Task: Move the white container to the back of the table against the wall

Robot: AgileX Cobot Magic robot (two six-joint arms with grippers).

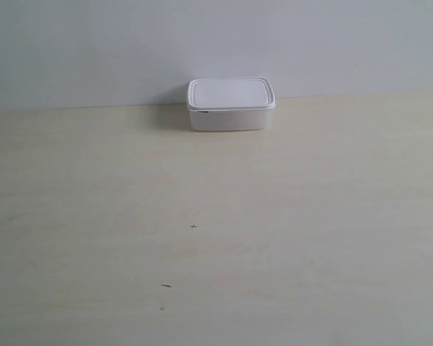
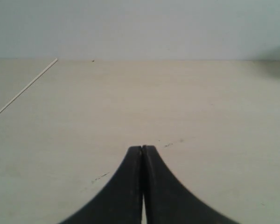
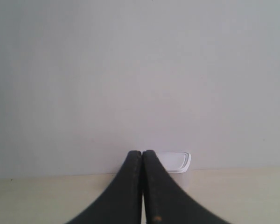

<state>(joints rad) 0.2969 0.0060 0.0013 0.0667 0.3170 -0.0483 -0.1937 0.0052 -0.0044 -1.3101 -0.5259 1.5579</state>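
Note:
The white container (image 1: 231,105), lid on, stands upright at the back of the pale wood table (image 1: 216,231), close against the grey-white wall (image 1: 216,43). Neither arm shows in the exterior view. In the right wrist view my right gripper (image 3: 142,152) is shut and holds nothing; part of the container's lid (image 3: 177,162) peeks out beyond its black fingers, some way off at the foot of the wall (image 3: 140,70). My left gripper (image 2: 143,147) is shut and holds nothing, well above bare table (image 2: 200,107); the container is out of that view.
A few tiny dark specks (image 1: 193,227) mark the table. A thin pale line (image 2: 25,88) runs slantwise across the surface in the left wrist view. A soft shadow (image 2: 273,65) falls at the table's far edge there.

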